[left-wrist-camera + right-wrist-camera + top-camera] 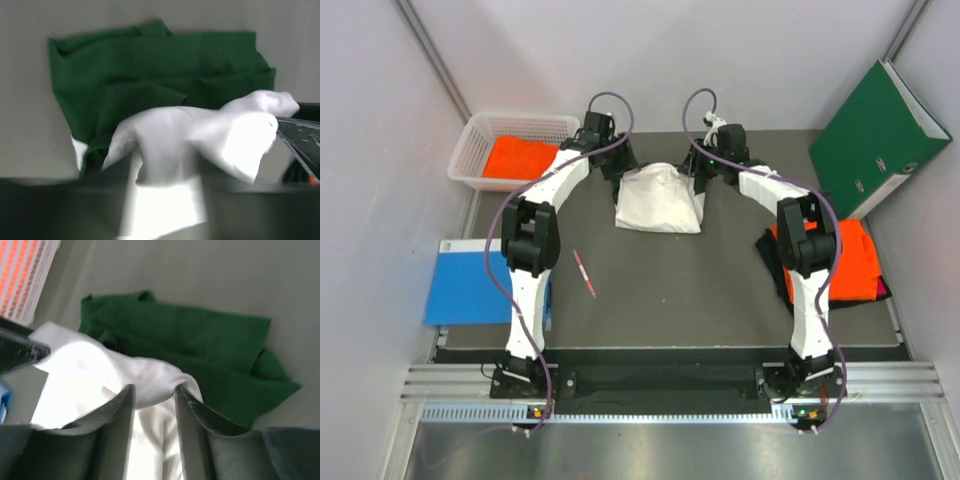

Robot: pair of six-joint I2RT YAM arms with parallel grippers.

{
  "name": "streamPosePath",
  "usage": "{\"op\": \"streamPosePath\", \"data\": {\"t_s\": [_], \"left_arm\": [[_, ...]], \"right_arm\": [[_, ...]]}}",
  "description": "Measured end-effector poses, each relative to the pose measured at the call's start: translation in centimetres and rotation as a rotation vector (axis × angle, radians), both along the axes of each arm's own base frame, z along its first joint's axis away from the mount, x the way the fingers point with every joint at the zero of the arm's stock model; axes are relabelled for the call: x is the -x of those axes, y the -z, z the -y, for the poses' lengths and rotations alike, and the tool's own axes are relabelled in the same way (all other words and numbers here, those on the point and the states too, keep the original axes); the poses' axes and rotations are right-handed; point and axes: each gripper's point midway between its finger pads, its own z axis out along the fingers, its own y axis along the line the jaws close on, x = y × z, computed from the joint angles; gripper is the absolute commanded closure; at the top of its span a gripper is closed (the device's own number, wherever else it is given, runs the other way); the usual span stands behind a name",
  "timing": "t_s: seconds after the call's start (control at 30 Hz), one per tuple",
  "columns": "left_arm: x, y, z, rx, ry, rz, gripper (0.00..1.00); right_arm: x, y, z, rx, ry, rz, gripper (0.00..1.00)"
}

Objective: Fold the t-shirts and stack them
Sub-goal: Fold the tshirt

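A white t-shirt [660, 200] lies folded at the back middle of the table. Dark green cloth spreads flat on the table beyond the white folds [200, 345]. My left gripper [620, 172] hangs at the shirt's far left corner. In the blurred left wrist view its jaws stand apart with white cloth [165, 150] between them. My right gripper [700, 175] is at the far right corner, jaws apart, and a white fold [150, 380] bulges between the fingertips. Orange t-shirts [855, 260] lie stacked on a black one [775, 265] at the right.
At the back left a white basket [465, 160] holds more orange cloth [520, 157]. A green binder [880, 135] leans at the back right. A blue book [465, 280] lies at the left edge, and a red pen [585, 272] sits near it.
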Motion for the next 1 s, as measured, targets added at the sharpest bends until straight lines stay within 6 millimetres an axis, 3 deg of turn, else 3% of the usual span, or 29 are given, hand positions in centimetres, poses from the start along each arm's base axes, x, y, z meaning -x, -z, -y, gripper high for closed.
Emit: {"op": "streamPosePath", "data": {"t_s": [0.07, 0.1, 0.2, 0.27, 0.37, 0.47, 0.5, 0.53, 0.57, 0.6, 0.63, 0.83, 1.0], "left_arm": [[-1.0, 0.3, -0.6, 0.005, -0.017, 0.003, 0.01], [-1.3, 0.5, -1.0, 0.004, -0.022, 0.003, 0.01], [-1.4, 0.6, -2.0, 0.009, -0.035, 0.015, 0.01], [-0.6, 0.7, -2.7, 0.012, -0.042, 0.029, 0.01], [2.5, 0.6, -3.4, 0.012, -0.041, 0.008, 0.01], [4.4, -0.7, -3.3, 0.037, -0.026, 0.039, 0.02], [4.8, -1.4, -3.1, 0.053, -0.017, 0.054, 0.13], [4.9, -2.0, -2.9, 0.069, -0.007, 0.074, 0.27], [5.0, -2.6, -2.5, 0.085, 0.003, 0.094, 0.51], [5.0, -3.1, -2.2, 0.102, 0.011, 0.111, 0.85], [4.9, -3.4, -1.9, 0.122, 0.023, 0.124, 1.0], [3.9, -4.5, 0.7, 0.261, 0.1, 0.164, 1.0], [1.9, -2.4, 3.3, 0.392, 0.151, 0.125, 1.0]], "right_arm": [[-1.3, 0.0, 0.4, 0.004, 0.03, 0.015, 0.37], [-1.6, 0.0, 0.6, 0.008, 0.048, 0.021, 0.25], [-1.9, 0.2, 1.9, 0.032, 0.106, 0.05, 0.04], [-0.9, 0.4, 2.8, 0.048, 0.139, 0.058, 0.02], [1.8, 0.5, 4.2, 0.072, 0.17, 0.044, 0.0], [3.3, -0.5, 4.8, 0.066, 0.182, 0.067, 0.01], [3.7, -0.9, 4.9, 0.058, 0.184, 0.076, 0.05], [4.0, -1.3, 5.0, 0.048, 0.184, 0.086, 0.16], [4.3, -1.6, 4.9, 0.035, 0.18, 0.094, 0.46], [4.5, -1.9, 4.7, 0.022, 0.173, 0.101, 0.99], [4.6, -2.2, 4.3, 0.005, 0.155, 0.108, 1.0], [4.2, -4.5, 0.2, -0.208, 0.003, 0.139, 1.0], [1.8, -5.0, -3.8, -0.417, -0.138, 0.121, 1.0]]}}
